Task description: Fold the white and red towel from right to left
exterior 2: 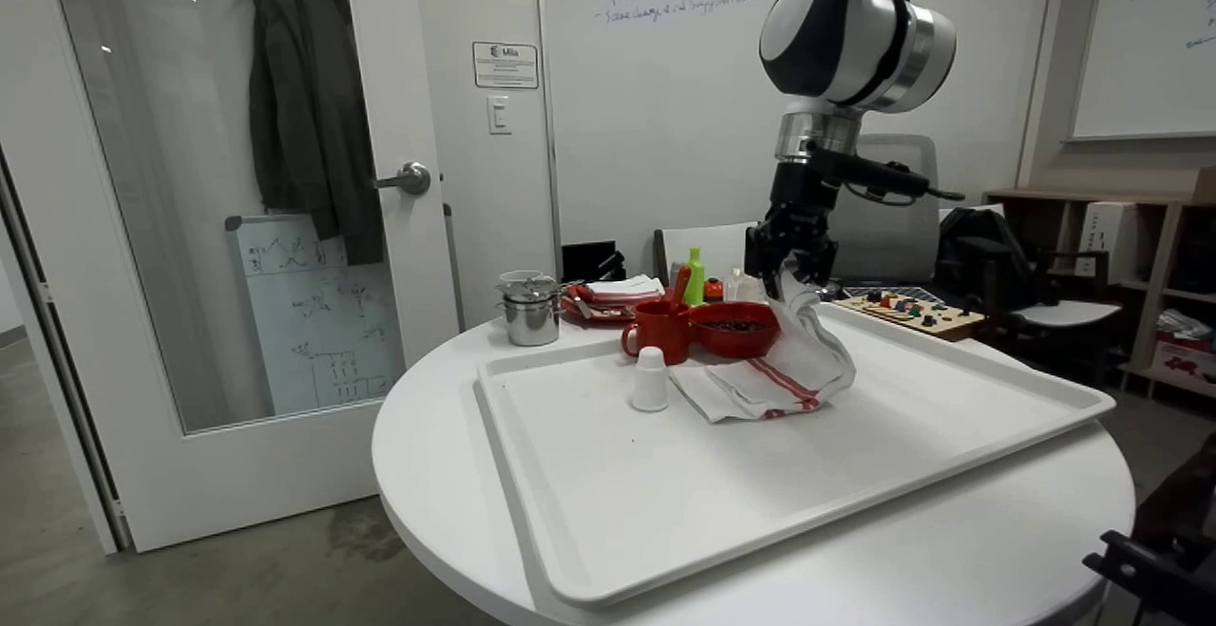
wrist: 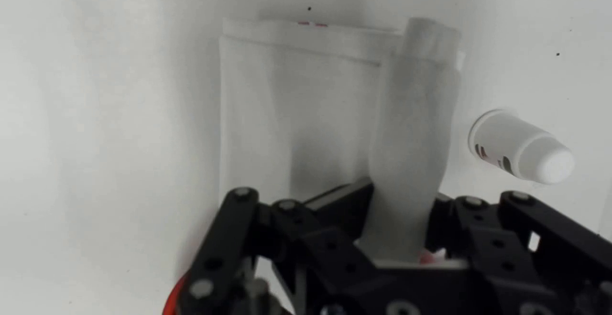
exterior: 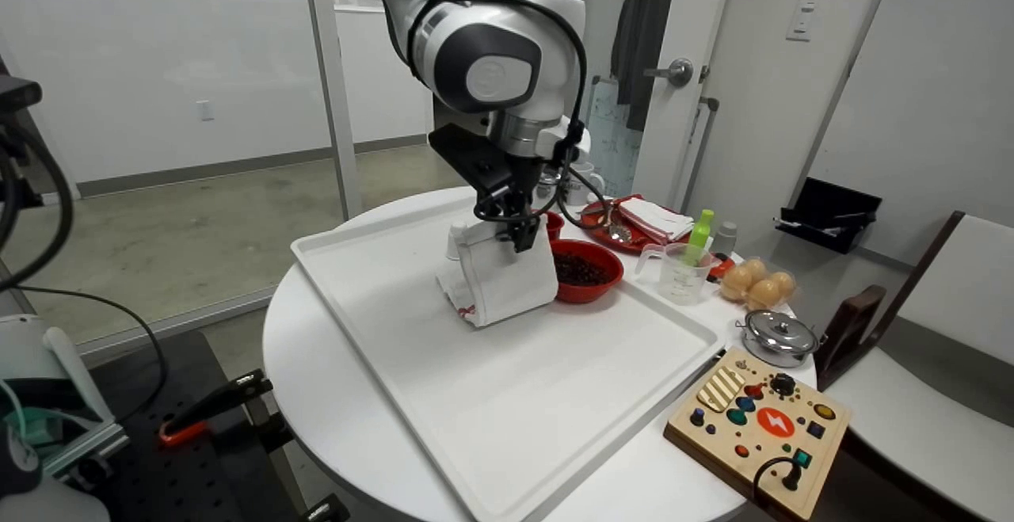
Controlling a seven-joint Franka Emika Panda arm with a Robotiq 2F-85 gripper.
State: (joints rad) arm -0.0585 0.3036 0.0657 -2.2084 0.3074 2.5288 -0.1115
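Note:
The white and red towel lies partly on the white tray, with one part raised up to my gripper. In an exterior view the towel curves upward at its right side, and its red stripes show near the lower fold. My gripper points down just above the tray, beside the red bowl; it also shows in an exterior view. In the wrist view the raised strip of towel runs between the fingers, which are shut on it. The flat part lies to the left of that strip.
The red bowl of dark beans stands close against the towel. A red mug and a small white upright cup stand near it. The white tray has a raised rim. A measuring cup stands beyond it.

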